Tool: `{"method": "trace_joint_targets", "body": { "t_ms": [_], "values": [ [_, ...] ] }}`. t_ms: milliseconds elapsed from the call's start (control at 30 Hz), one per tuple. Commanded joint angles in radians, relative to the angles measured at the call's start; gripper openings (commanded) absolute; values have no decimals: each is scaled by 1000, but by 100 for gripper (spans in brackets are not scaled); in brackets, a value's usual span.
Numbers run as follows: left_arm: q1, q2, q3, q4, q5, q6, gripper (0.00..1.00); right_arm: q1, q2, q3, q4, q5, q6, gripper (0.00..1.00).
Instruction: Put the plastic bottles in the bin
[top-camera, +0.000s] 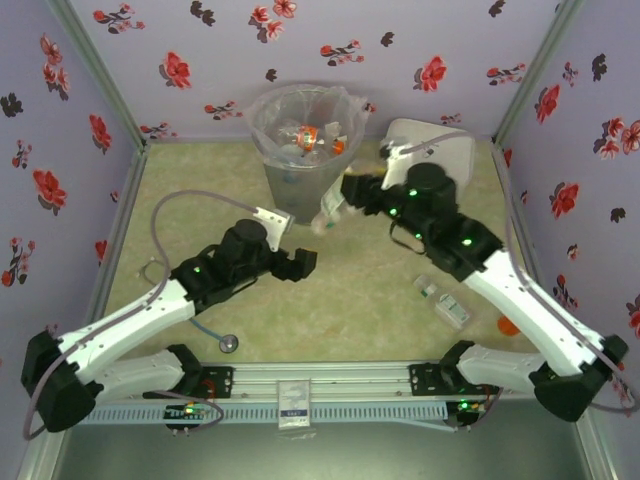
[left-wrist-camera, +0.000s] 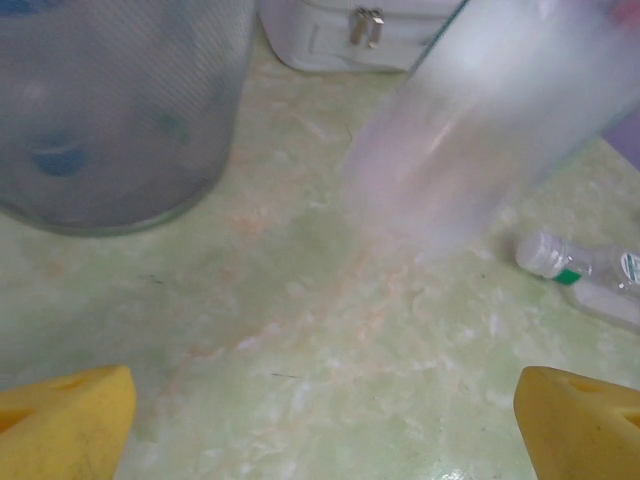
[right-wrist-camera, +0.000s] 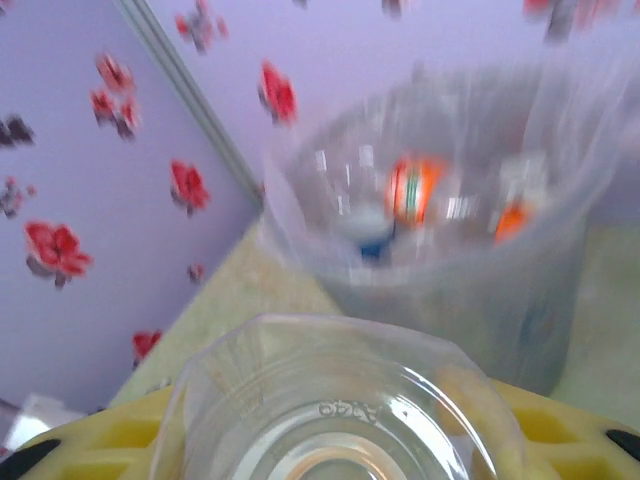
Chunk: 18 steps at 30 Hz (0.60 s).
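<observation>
Clearance over the rim matters most now: raise the held bottle (top-camera: 328, 212) above the lip of the bin (top-camera: 285, 180) before you carry it toward the upper left of the top view, and let go only once it hangs over the opening. Your right tool (top-camera: 345, 195) pinches that bottle just beside the bin's right wall. Its long axis slants from upper right to lower left; in the right wrist view its base faces the camera. Your left tool (top-camera: 303, 262) is spread and carries nothing, mid-frame. One spare bottle lies on the worktop (top-camera: 350, 310) at lower right.
</observation>
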Motion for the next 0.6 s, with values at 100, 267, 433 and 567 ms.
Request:
{"method": "trace_joint_targets", "body": {
  "t_ms": [100,267,433,567],
  "values": [
    [90,-89,-64,-54,-53,-91,97,-53,86,295,-75,140,-303,28],
    [97,-154,-104,-94,-57,-132,97,-95,332,546,-93,141,-446,26],
    [103,-211,-139,-102,-62,-152,96,-111,580,799,-172,133,-499,24],
    [105,-214,-131,-120,-60,-154,95,-116,744,947,-249,124,-512,23]
  ]
}}
